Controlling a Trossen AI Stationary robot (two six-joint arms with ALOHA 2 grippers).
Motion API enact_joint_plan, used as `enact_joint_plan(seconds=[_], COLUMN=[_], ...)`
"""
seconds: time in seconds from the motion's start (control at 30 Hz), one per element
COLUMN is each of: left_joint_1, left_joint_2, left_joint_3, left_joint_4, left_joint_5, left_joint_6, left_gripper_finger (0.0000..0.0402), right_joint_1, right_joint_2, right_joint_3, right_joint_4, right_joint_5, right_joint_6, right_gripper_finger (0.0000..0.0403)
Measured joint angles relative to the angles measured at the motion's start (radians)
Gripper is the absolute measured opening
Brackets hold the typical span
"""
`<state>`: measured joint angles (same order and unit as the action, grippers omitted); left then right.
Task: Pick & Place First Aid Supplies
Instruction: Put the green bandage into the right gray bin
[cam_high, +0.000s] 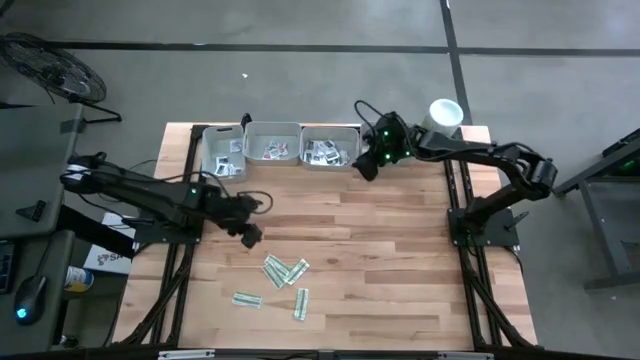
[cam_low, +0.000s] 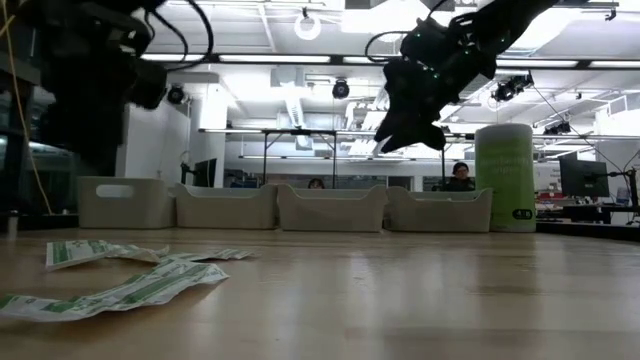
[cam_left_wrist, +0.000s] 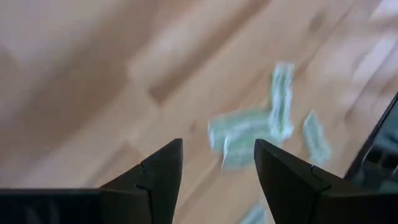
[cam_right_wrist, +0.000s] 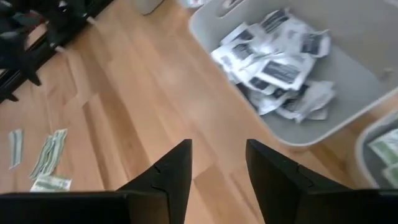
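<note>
Several pale green-white sachet strips (cam_high: 285, 272) lie flat on the wooden table, near its front middle; the left wrist view shows these strips (cam_left_wrist: 249, 130) blurred. My left gripper (cam_high: 250, 235) hovers open just left of and behind them, its own view (cam_left_wrist: 217, 168) showing nothing between the fingers. My right gripper (cam_high: 365, 165) hangs open at the near edge of the third grey tray (cam_high: 352, 160) from the left, also empty (cam_right_wrist: 217, 165). That tray holds squarish white sachets with dark marks (cam_right_wrist: 280, 62).
Four grey trays stand in a row at the table's far edge. A tall pale green tub with a white lid (cam_high: 443, 113) stands at the far right corner. Bare wood lies between the trays and the strips.
</note>
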<state>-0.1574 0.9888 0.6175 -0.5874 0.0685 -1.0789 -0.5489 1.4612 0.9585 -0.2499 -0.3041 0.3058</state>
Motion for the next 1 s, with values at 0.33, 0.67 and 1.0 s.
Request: enact_joint_plan(seconds=[0.33,0.67,1.0], left_joint_1=[-0.001,-0.002,-0.002], left_joint_2=[0.157,0.181,0.181], left_joint_3=[-0.036,-0.165,-0.287], left_joint_4=[0.139,0.307,0.523], left_joint_5=[0.244,0.313,0.304], left_joint_6=[0.082,0.075,0.022], left_gripper_finger=[0.0198,0.0198,0.0198], right_joint_1=[0.073,0.108,0.113], right_joint_2=[0.000,0.000,0.000], right_joint_3=[0.000,0.000,0.000], right_joint_4=[0.000,-0.002,-0.001], right_joint_5=[0.008,0.009,0.009], right_joint_6=[0.000,0.007,0.033], right_gripper_finger=[0.0142,0.0142,0.0142])
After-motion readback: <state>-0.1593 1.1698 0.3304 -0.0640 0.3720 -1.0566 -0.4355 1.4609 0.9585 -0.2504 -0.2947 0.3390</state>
